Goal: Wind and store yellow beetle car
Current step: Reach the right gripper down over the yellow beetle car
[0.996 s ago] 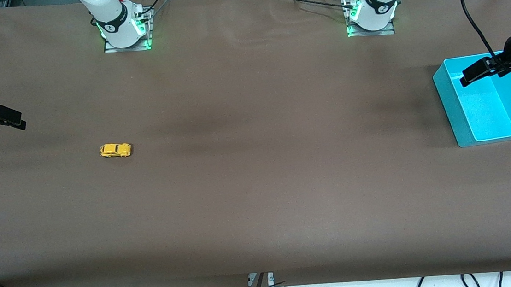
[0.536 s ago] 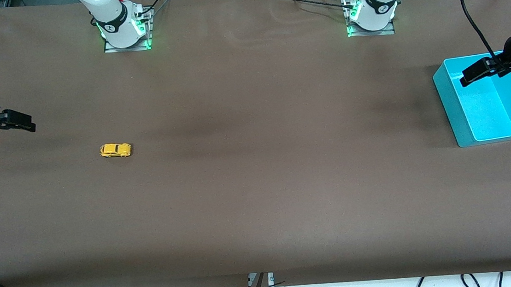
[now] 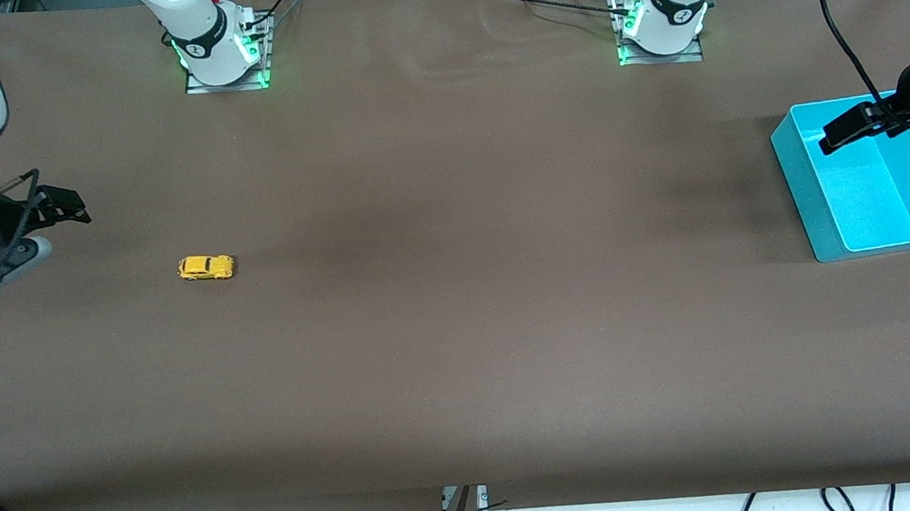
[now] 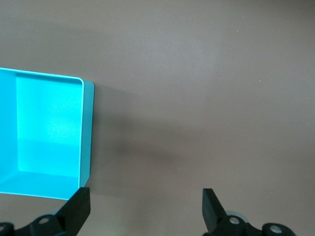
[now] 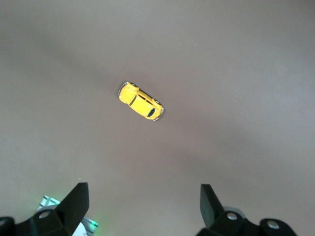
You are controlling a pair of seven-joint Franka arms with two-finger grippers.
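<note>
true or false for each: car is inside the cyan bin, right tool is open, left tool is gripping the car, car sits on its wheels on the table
1. The yellow beetle car is inside the cyan bin. False: it sits on the table, toward the right arm's end.
2. The right tool is open. True.
3. The left tool is gripping the car. False: it is open over the bin's edge, holding nothing.
4. The car sits on its wheels. True.

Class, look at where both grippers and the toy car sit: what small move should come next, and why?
Probably bring the open right gripper over the yellow beetle car, which sits untouched on the table; the left gripper waits over the cyan bin.
</note>
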